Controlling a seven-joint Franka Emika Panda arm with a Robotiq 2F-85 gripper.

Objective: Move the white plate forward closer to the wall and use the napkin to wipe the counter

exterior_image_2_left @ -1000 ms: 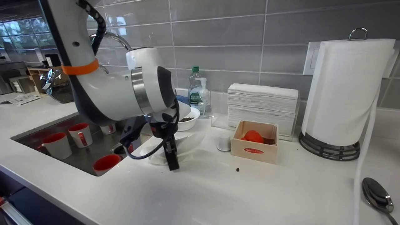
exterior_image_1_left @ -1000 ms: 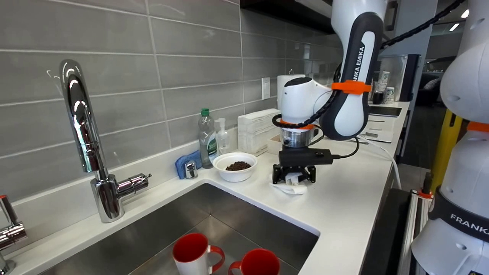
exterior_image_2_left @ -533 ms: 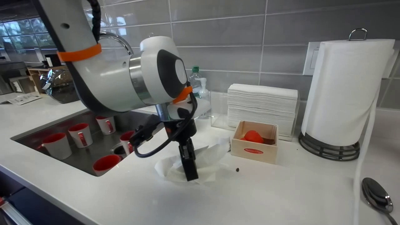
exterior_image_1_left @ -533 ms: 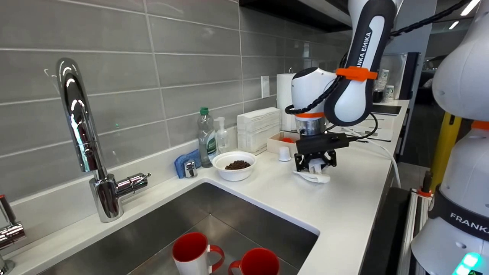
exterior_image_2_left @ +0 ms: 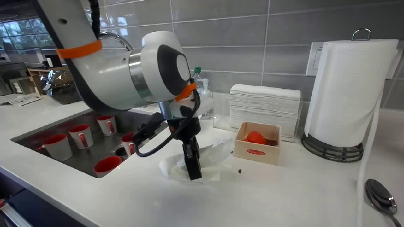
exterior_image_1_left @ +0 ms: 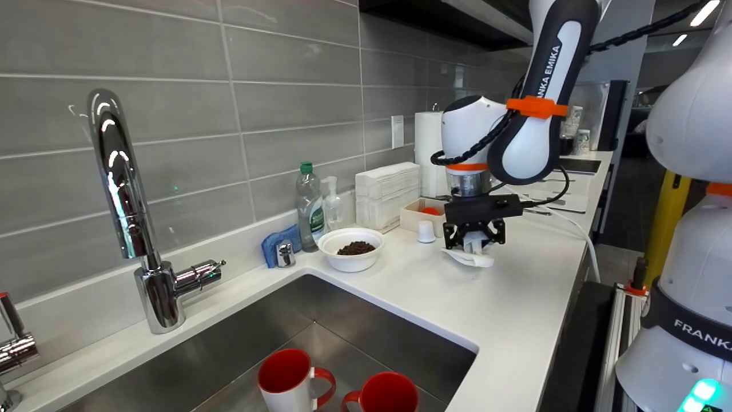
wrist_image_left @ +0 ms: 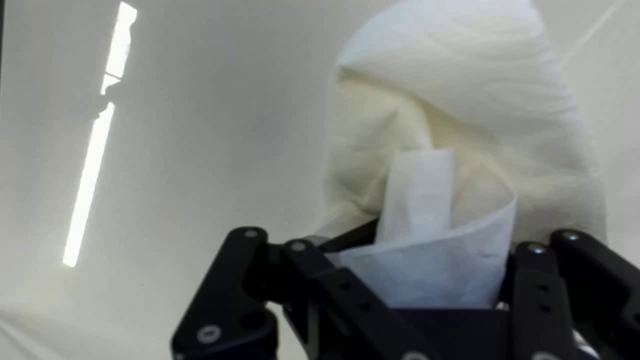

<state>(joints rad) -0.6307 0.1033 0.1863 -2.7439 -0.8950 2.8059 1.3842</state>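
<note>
The white plate (exterior_image_1_left: 338, 264), a bowl-like dish with a dark brown centre, stands by the sink corner near the soap bottles in an exterior view. The grey tiled wall (exterior_image_1_left: 297, 103) rises behind it. My gripper (exterior_image_1_left: 474, 243) points down over the white counter (exterior_image_1_left: 503, 326), away from the plate. It is shut on the crumpled white napkin (exterior_image_1_left: 473, 260), which hangs and spreads below the fingers, at or just above the counter. The napkin also shows in an exterior view (exterior_image_2_left: 216, 156) and fills much of the wrist view (wrist_image_left: 465, 80), hiding the fingertips.
A wooden box (exterior_image_2_left: 257, 154) with red items, a napkin stack (exterior_image_2_left: 265, 107) and a paper-towel roll (exterior_image_2_left: 347, 94) stand along the wall. A small white cup (exterior_image_1_left: 425, 232) is beside the box. A dark crumb (exterior_image_2_left: 240, 171) lies near the napkin. The sink (exterior_image_1_left: 394, 320) holds red-white mugs.
My gripper has moved with the napkin along the counter, away from the plate and sink, uncovering the small cup in an exterior view. In the last half second it rose slightly.
</note>
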